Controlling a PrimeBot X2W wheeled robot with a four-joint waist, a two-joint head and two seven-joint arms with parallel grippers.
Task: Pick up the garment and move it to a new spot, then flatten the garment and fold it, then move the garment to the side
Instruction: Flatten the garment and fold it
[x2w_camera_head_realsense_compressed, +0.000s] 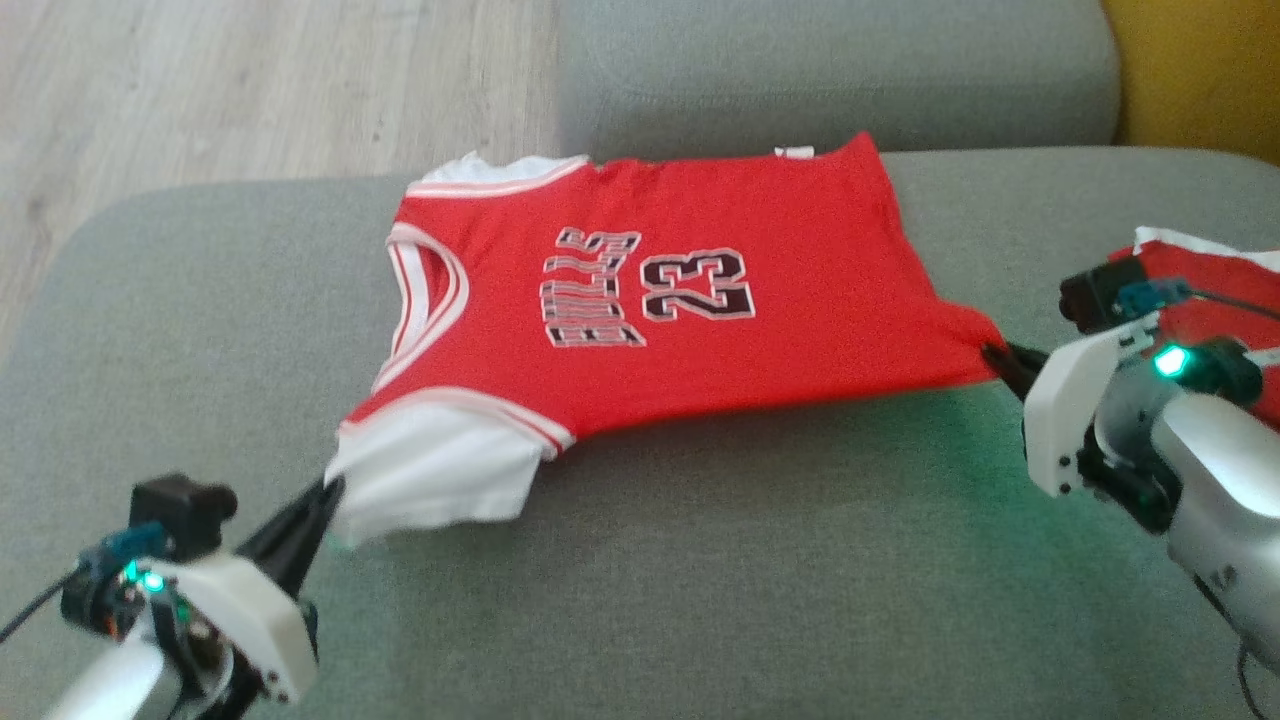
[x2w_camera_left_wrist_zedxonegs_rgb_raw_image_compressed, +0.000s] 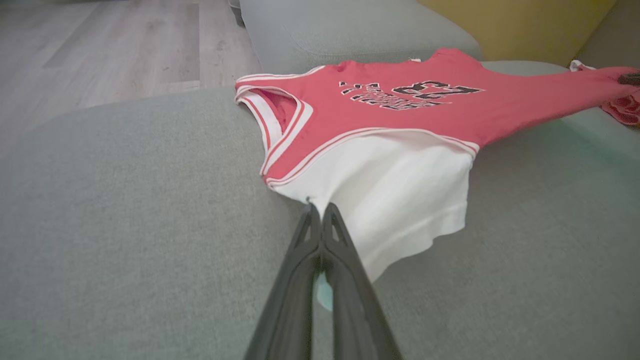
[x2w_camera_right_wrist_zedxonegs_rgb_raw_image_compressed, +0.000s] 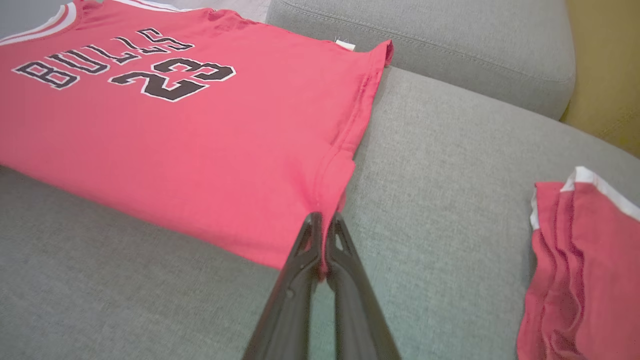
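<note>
The red garment (x2w_camera_head_realsense_compressed: 640, 330) is laid out on the grey sofa seat (x2w_camera_head_realsense_compressed: 700, 600) with its front up, and the word BULLS and the number 23 can be read on it. Its neck is turned to the robot's left and its bottom edge to the right. The white sleeve (x2w_camera_head_realsense_compressed: 430, 480) nearest the robot is pinched at its corner by the left gripper (x2w_camera_head_realsense_compressed: 328, 488), whose two dark fingers are pressed tight together on the cloth. The near bottom corner of the garment is pinched just as tightly by the right gripper (x2w_camera_head_realsense_compressed: 1000, 358), and the cloth is pulled to a point there. Another red cloth (x2w_camera_right_wrist_zedxonegs_rgb_raw_image_compressed: 590, 260) with a white edge lies folded on the seat at the right, apart from the garment. A back cushion (x2w_camera_head_realsense_compressed: 830, 70) is seen behind, and a wooden floor (x2w_camera_head_realsense_compressed: 250, 90) past the sofa.
</note>
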